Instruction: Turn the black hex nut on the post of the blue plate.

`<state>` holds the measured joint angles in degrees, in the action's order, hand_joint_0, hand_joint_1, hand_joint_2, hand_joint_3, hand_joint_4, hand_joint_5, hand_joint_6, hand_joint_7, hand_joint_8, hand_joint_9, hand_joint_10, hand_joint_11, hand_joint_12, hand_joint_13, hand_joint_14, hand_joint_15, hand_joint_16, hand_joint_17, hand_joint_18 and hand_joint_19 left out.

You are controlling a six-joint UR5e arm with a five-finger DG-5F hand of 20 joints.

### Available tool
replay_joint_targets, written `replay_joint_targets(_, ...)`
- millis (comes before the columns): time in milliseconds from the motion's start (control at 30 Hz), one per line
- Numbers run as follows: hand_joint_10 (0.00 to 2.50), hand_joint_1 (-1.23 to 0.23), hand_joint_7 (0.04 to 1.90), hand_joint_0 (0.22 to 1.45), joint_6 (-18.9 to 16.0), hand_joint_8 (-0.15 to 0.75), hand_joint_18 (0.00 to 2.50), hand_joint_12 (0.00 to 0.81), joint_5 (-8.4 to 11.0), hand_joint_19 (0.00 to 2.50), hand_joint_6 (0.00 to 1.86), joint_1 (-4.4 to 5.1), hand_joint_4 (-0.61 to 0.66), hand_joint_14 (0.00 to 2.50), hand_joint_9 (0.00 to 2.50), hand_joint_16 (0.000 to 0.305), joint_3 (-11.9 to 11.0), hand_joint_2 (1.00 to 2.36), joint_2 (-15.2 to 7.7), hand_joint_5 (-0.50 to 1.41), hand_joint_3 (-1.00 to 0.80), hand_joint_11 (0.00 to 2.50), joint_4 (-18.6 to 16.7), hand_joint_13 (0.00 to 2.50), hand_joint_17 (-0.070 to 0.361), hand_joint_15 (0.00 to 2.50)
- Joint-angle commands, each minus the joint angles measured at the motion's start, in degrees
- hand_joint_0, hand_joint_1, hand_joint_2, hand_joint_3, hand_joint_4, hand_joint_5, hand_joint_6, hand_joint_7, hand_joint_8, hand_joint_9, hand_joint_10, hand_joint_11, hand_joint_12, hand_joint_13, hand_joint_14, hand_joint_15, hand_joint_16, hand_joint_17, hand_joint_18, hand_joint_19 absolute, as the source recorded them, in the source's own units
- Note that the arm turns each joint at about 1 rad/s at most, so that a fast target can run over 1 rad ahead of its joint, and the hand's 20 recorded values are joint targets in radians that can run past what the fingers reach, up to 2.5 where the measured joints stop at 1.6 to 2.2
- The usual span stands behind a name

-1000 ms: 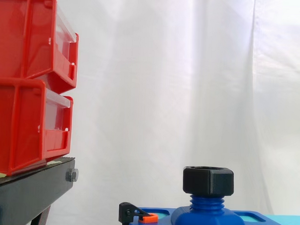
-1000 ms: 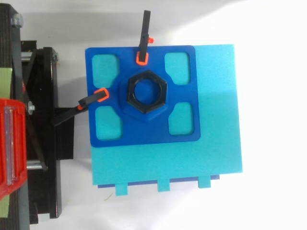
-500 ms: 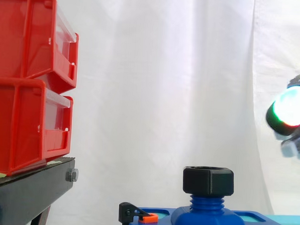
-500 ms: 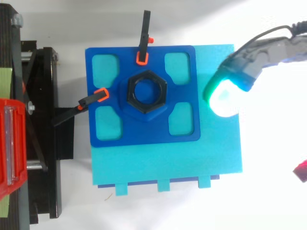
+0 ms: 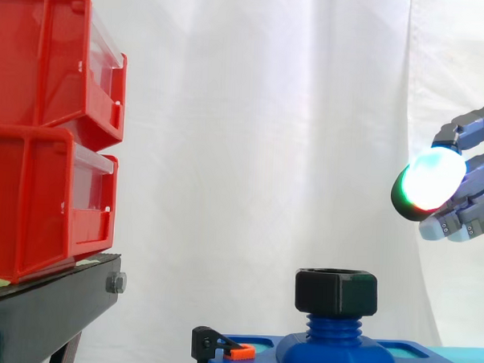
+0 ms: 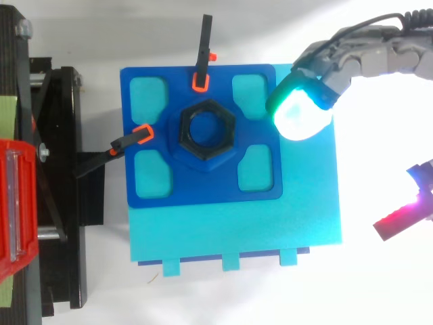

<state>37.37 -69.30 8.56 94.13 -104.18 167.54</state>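
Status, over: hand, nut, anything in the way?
Hand open, empty, above and side-view right of black hex nut, no contact. Nut on post of blue plate. Clamps on plate's far edges, off the approach.

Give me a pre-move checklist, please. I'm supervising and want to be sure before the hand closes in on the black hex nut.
1. Black hexagonal plastic nut sits on the blue threaded post: ok, threads show beneath it.
2. Blue square plate held down: ok, black-and-orange clamps grip two of its edges.
3. Hand free to grasp: ok, open and holding nothing.
4. Hand centred over the nut: not ok, it hangs higher and off to one side, with one glowing fingertip above the plate's corner.
5. How tight the nut is: cannot tell.
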Motion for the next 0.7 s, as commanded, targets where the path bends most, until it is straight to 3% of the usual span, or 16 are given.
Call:
replay_joint_targets(0,0.0,-0.84,0.79,0.46,2.4,0.185,0.23,0.328,1.89,0.13,0.5,0.58,0.11,0.0,0.31,0.047,0.0,1.0,-0.4,-0.25,-0.5,0.02,-0.8,0.32,0.106,0.05)
replay_joint_targets(467,0.0,-0.8,0.78,0.45,10.6,0.191,0.23,0.332,6.73,0.15,0.5,2.25,0.11,0.0,0.3,0.048,0.0,1.0,-1.3,-0.25,-0.5,0.02,-5.3,0.31,0.108,0.06)
replay_joint_targets(667,0.0,-0.79,0.79,0.45,11.2,0.194,0.23,0.333,7.96,0.15,0.5,2.95,0.11,0.0,0.3,0.048,0.0,1.0,-2.7,-0.25,-0.5,0.01,-7.0,0.31,0.108,0.06)
